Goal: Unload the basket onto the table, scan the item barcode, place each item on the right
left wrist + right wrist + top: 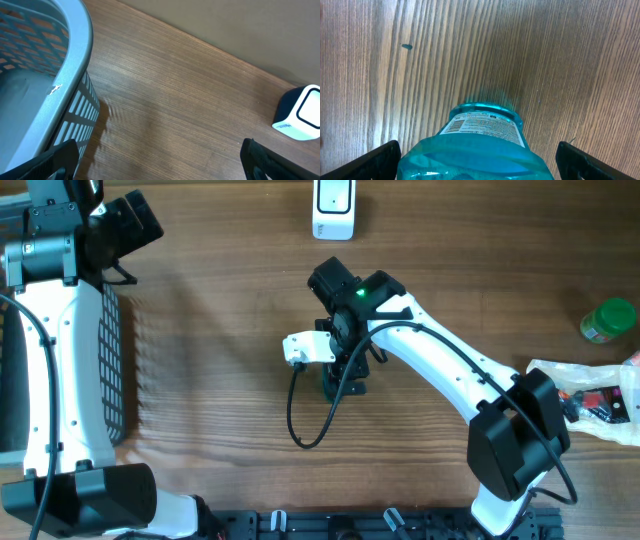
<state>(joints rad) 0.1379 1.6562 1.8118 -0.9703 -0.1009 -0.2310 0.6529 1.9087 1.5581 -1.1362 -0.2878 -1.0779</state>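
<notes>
The right gripper (477,150) had its jaws spread wide, with a translucent blue plastic bottle (475,147) between them. One finger (372,162) stood just beside the bottle's flank, though contact could not be made out. A strip of wooden table (570,60) showed between the bottle and the other finger (590,162), so the jaws were not clamped on it. A white printed paper label (482,127) wrapped the part of the bottle ahead of the fingertips, its print too small to read. A barcode could be made out on it. Further ahead of these jaws, off toward one side, a small dark speck (407,47) lay on the wood. From overhead the bottle was almost wholly hidden under this gripper (345,370).

The left gripper (159,150) also had its jaws fully apart, with only bare table between the fingers. A grey-blue slotted plastic basket (80,60) stood just beside one finger (50,162), its rim running on ahead of the fingertip. A white and dark blue box-shaped scanner (300,117) sat on the table ahead of the other finger (272,162) and out to that side, well apart from the basket.

Well behind the right gripper's jaws, past the arm's elbow, a green-lidded jar (608,320) and a crumpled clear plastic bag (600,395) of goods lay near each other.
</notes>
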